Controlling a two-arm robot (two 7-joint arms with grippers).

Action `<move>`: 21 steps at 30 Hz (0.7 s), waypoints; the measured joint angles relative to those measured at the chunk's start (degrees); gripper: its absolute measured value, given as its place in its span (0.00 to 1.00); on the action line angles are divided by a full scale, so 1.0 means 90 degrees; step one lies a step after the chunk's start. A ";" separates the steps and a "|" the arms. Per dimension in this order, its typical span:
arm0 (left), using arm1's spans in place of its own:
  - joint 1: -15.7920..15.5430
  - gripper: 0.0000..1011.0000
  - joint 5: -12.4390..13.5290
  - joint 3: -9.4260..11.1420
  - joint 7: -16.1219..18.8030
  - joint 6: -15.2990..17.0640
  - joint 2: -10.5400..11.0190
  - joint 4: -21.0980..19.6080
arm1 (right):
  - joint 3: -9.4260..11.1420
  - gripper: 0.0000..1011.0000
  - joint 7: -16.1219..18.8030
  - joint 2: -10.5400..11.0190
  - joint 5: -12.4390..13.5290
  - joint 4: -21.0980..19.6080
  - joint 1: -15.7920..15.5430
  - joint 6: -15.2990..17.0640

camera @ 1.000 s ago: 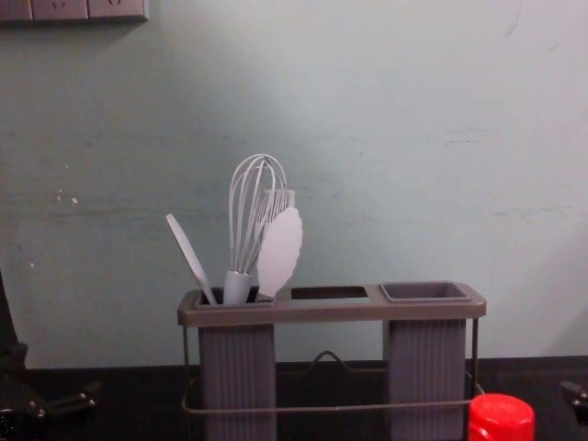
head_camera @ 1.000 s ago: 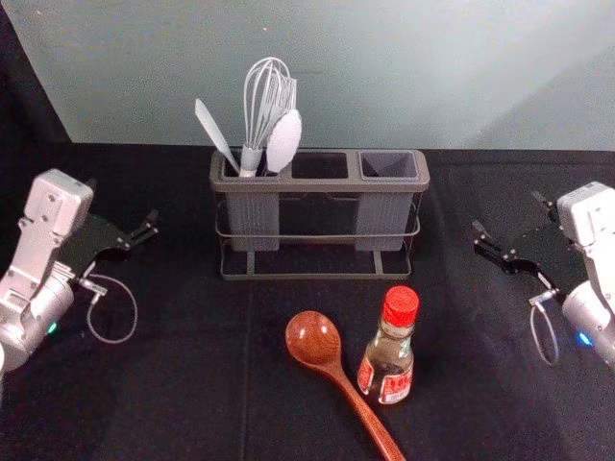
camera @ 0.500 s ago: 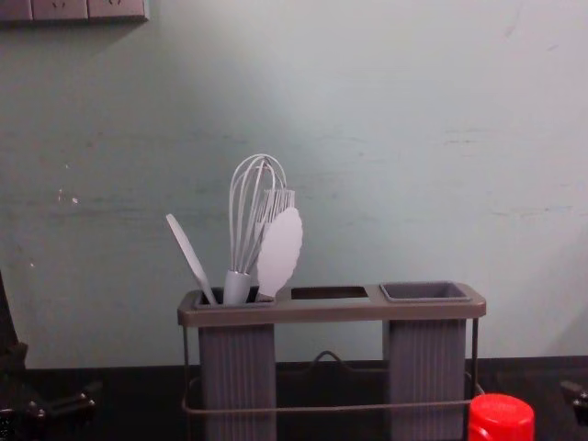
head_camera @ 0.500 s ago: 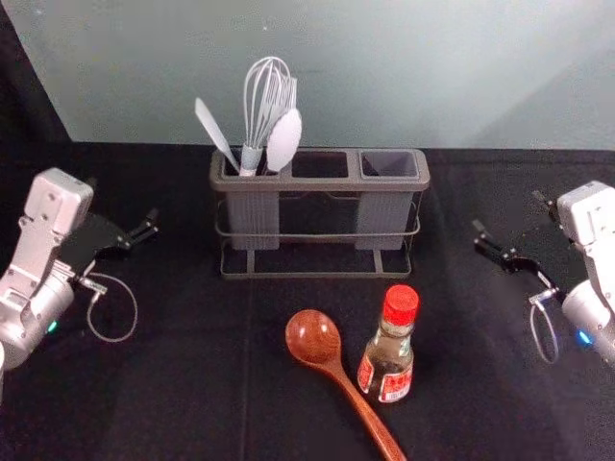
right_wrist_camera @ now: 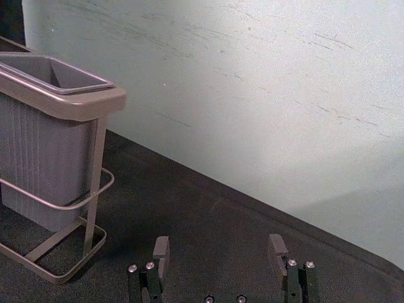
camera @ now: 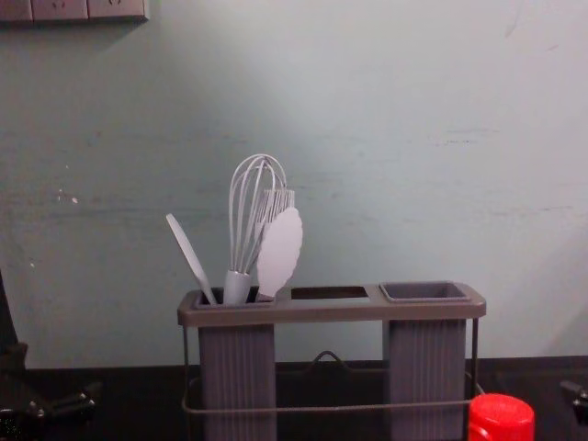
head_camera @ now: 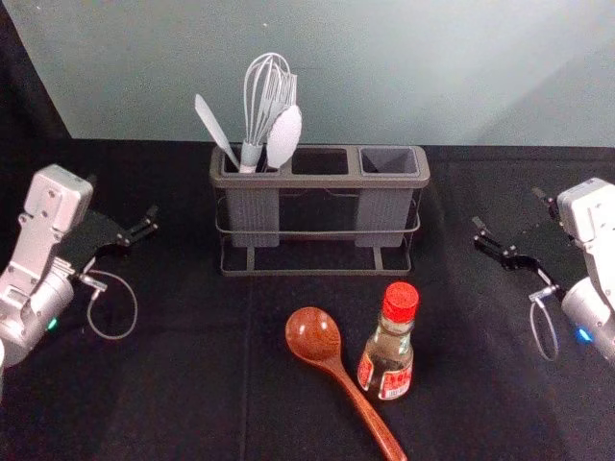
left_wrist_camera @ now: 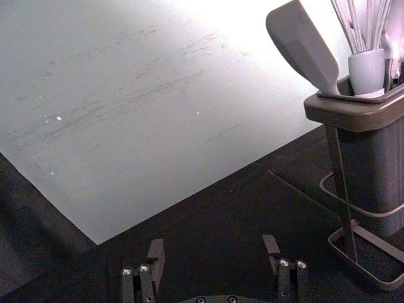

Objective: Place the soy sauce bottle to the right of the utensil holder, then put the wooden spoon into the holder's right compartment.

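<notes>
In the head view my left gripper (head_camera: 123,217) is left of the utensil holder (head_camera: 320,182), and my right gripper (head_camera: 509,223) is to its right. Both stand open and hold nothing, as the left wrist view shows for the left gripper (left_wrist_camera: 213,252) and the right wrist view for the right gripper (right_wrist_camera: 219,255). The soy sauce bottle (head_camera: 389,348) stands upright in front of the holder's right end, its red cap (camera: 502,418) low in the chest view. Just left of the bottle lies the wooden spoon (head_camera: 314,336), bowl toward the holder. The right compartment (head_camera: 389,162) is empty.
A whisk (head_camera: 258,106), a white spatula (head_camera: 215,131) and other utensils stick up from the holder's left compartment. Behind the black-covered table (head_camera: 163,384) rises a pale wall (camera: 386,138), with sockets (camera: 73,9) high on the left.
</notes>
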 joint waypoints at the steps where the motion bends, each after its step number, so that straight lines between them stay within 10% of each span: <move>1: 0.0000 1.00 0.0000 0.0000 0.0000 0.0000 0.0000 0.0000 | 0.0000 0.99 0.0000 0.0000 0.0000 0.0000 0.0000 0.0000; 21: 0.0000 1.00 0.0000 0.0000 0.0000 0.0000 0.0000 0.0000 | 0.0000 0.99 0.0000 0.0000 0.0000 0.0000 0.0000 0.0000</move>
